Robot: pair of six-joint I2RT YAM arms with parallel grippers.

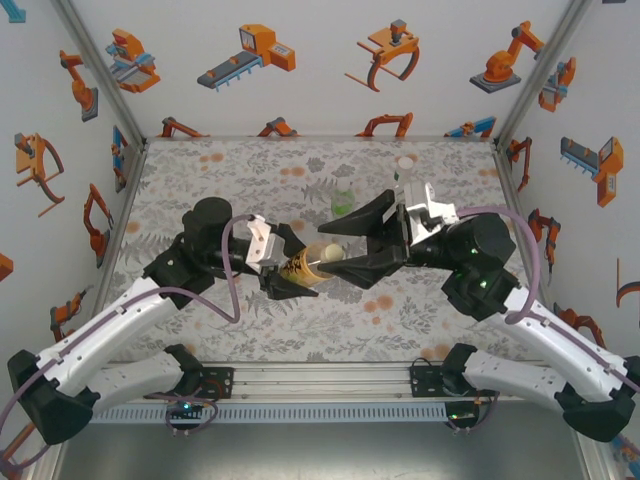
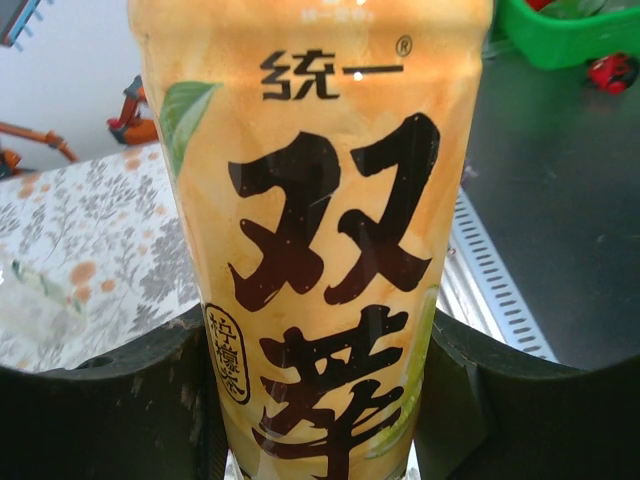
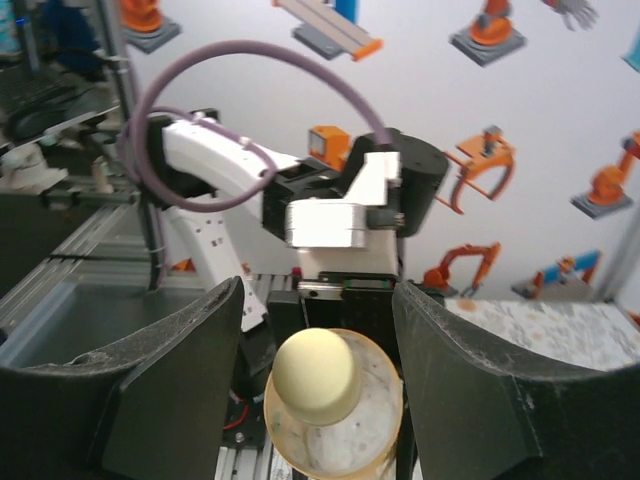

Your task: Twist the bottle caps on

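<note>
The amber-yellow bottle (image 1: 303, 266) lies level above the mat, held between the two arms. My left gripper (image 1: 288, 266) is shut on its labelled body (image 2: 320, 250), with a black finger (image 2: 100, 410) pressed on each side. A yellowish cap (image 3: 315, 375) sits on the bottle's neck, facing my right gripper (image 3: 318, 330). That gripper is open: its fingers (image 3: 180, 380) stand on either side of the cap with a gap to it. In the top view the cap (image 1: 329, 255) lies between the right gripper's (image 1: 338, 250) fingertips. The green bottle (image 1: 343, 200) and the clear bottle (image 1: 405, 168) stand upright behind.
The flower-printed mat (image 1: 250, 170) covers the table, walled in by white panels with robot pictures. The metal rail (image 1: 320, 380) with both arm bases runs along the near edge. A green bin (image 2: 560, 35) lies off the table in the left wrist view.
</note>
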